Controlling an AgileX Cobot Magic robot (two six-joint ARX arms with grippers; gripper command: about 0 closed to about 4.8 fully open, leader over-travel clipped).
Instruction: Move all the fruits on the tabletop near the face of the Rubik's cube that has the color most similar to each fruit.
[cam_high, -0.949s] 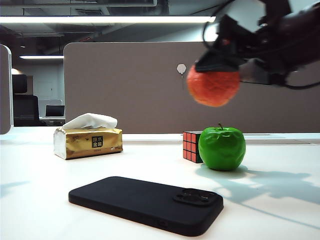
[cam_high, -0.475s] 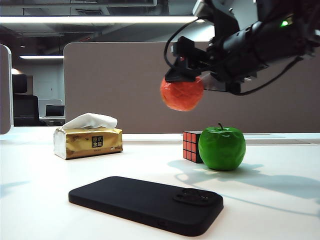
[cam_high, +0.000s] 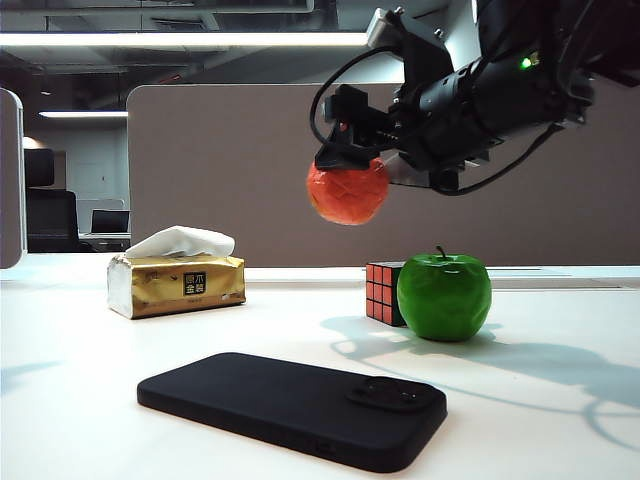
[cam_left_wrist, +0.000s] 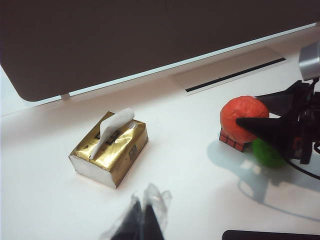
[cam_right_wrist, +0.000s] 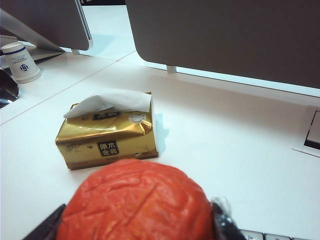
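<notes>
My right tool (cam_high: 345, 165) clamps the wrinkled orange-red round fruit (cam_high: 347, 192) across its middle, high above the white table (cam_high: 90, 350); it seems light and grippy. My left tool (cam_left_wrist: 145, 220) hangs pinched together, empty.

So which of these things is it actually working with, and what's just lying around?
In the job:
- orange fruit, held in the air by the right gripper
- green apple
- puzzle cube

Lying about:
- gold tissue box
- black phone
- paper cup
- left gripper, idle
</notes>
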